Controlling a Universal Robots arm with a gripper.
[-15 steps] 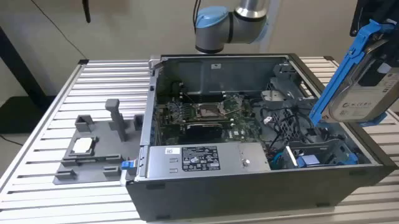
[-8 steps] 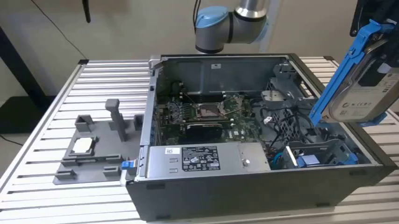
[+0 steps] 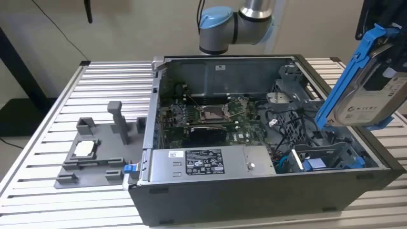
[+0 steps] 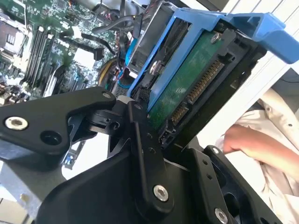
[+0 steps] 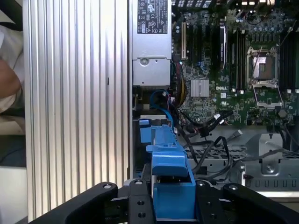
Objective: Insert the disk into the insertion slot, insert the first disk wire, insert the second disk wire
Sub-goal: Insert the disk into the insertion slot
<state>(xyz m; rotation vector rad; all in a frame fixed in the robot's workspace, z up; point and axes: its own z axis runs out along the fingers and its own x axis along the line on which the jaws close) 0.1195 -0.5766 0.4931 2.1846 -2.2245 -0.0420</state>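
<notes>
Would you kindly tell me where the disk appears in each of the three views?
Exterior view: disk held high at the exterior view's right.
Second wrist view: disk's green board side facing the camera.
First wrist view: its blue frame seen end-on.
Shared landmark: motherboard.

Grey fixture [image 3: 95,164] lies beside open computer case [image 3: 254,200].

At the exterior view's right, the disk [image 3: 367,93] hangs above the insertion slot [image 3: 327,155] inside the case [image 3: 254,198].
</notes>
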